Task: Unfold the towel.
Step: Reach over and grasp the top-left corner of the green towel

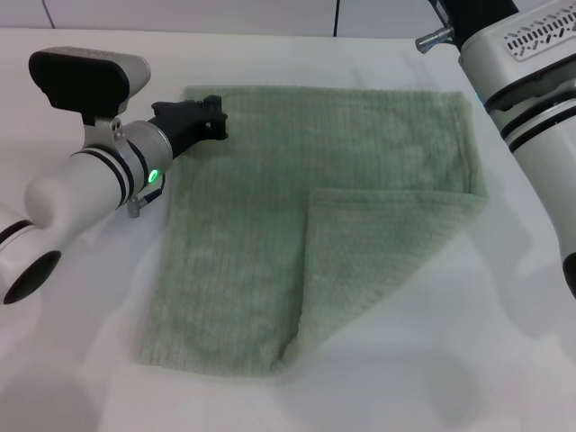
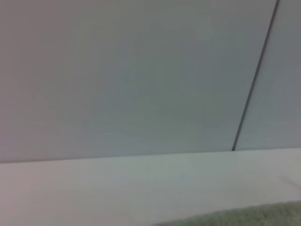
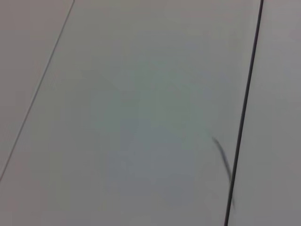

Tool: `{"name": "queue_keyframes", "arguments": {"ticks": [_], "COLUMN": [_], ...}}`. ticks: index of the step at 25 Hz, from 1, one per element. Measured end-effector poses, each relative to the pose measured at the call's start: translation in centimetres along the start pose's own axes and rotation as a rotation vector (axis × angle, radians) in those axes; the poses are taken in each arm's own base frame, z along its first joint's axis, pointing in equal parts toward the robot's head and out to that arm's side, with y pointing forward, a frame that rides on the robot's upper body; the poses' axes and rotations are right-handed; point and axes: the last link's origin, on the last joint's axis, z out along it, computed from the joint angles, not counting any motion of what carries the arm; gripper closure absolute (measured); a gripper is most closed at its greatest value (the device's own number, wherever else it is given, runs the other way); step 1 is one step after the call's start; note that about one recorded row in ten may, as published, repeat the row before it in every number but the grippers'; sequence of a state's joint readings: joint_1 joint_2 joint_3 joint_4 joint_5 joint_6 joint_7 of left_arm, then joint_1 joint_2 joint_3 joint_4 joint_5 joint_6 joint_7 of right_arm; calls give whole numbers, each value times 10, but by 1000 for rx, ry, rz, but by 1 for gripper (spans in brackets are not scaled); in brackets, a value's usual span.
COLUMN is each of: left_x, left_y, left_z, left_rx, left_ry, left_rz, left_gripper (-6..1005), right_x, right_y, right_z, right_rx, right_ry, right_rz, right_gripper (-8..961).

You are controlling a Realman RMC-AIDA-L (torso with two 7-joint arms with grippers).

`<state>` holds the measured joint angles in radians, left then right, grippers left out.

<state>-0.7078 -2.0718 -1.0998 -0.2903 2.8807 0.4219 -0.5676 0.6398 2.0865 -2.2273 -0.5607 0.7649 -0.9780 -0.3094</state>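
Towel laid flat on the worktop, one corner folded over

The pale sage-green terry towel [image 1: 261, 225] is spread on the white worktop [image 1: 432, 360], with its near right corner doubled back onto the middle. The left gripper [image 1: 211, 117] is placed at the towel's far left corner. The right arm [image 1: 531, 99] is held above the far right corner.

A white table [image 1: 81, 378] carries one thing: a pale green towel [image 1: 243, 225], spread mostly flat across the middle. Its far edge runs near the table's back edge. The near right corner is folded over onto the cloth, forming a triangular flap with a diagonal crease.
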Motion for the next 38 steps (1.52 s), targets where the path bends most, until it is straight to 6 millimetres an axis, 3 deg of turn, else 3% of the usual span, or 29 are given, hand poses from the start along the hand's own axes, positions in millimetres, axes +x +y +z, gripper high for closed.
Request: {"name": "queue_keyframes", "arguments": {"ticks": [38], "left_x": [-7], "left_y": [-12], "left_z": [2], "left_rx": [71], "left_ry": [-79], "left_rz": [-2], "left_gripper": [1001], "right_x": [-3], "right_y": [4], "right_z": [12], "right_rx": [-24], "right_ry": [16], "right_rz": [11], "right_gripper": [135]}}
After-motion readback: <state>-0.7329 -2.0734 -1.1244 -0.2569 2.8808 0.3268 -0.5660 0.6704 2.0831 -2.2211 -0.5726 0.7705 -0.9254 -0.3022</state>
